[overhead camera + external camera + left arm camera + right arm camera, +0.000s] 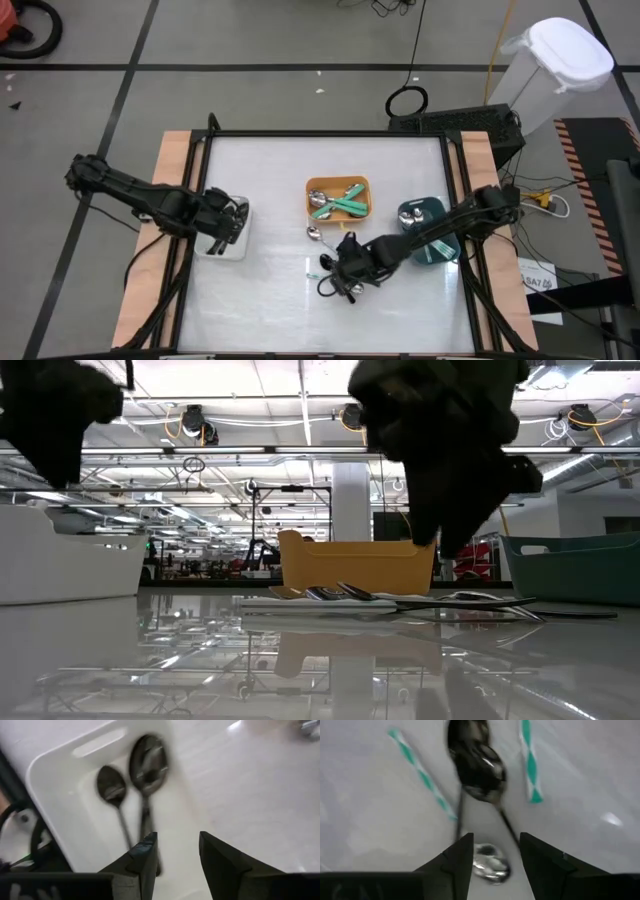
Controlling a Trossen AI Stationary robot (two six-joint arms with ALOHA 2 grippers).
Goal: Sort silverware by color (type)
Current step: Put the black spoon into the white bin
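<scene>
High view: left gripper (222,232) at 9 o'clock, over the white bin (232,245). Right gripper (350,272) just below table centre, over the loose pile of silverware (325,268) at 6 o'clock of the orange bin (338,199). Orange bin holds teal-handled spoons (340,206); dark teal bin (424,228) at 3 o'clock has silver spoon heads and teal-striped handles in it.

Low view: loose utensils (420,600) lie flat on the table in front of the orange bin.

Left wrist: fingers (145,860) apart, nothing between them. Two black spoons (145,780) lie in the white bin below.

Right wrist: fingers (462,857) apart, holding nothing. They hover over black spoons (477,770), a silver spoon head (490,862) and two teal-striped handles (422,777).

Progress: roughly midway, I'd say. Each bin is seeded; the centre pile is left.
</scene>
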